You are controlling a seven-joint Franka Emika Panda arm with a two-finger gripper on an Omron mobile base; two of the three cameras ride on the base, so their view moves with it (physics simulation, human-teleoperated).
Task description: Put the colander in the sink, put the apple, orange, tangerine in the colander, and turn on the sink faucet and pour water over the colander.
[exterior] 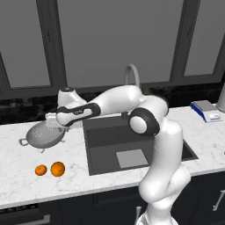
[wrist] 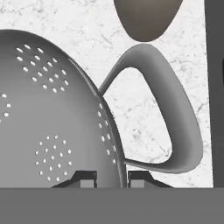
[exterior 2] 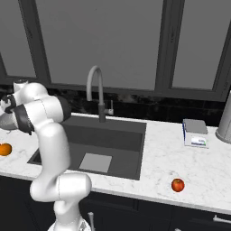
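Left base view: a white marbled counter point(exterior: 26, 184) under dark windows holds the perforated silver metal colander point(exterior: 41, 134) at middle left, just left of the dark grey recessed sink point(exterior: 103, 138). The claw point(wrist: 111, 178) is pinched shut on the colander's rim beside its loop handle; no writing is readable

The arm's hand covers the colander point(exterior: 39, 134)'s rim nearest the sink point(exterior: 105, 132), the forearm hides the sink faucet point(exterior: 131, 75)'s lower stem behind the sink, and a silvery vessel point(exterior 2: 225, 118) right of the sink is cut by the edge.
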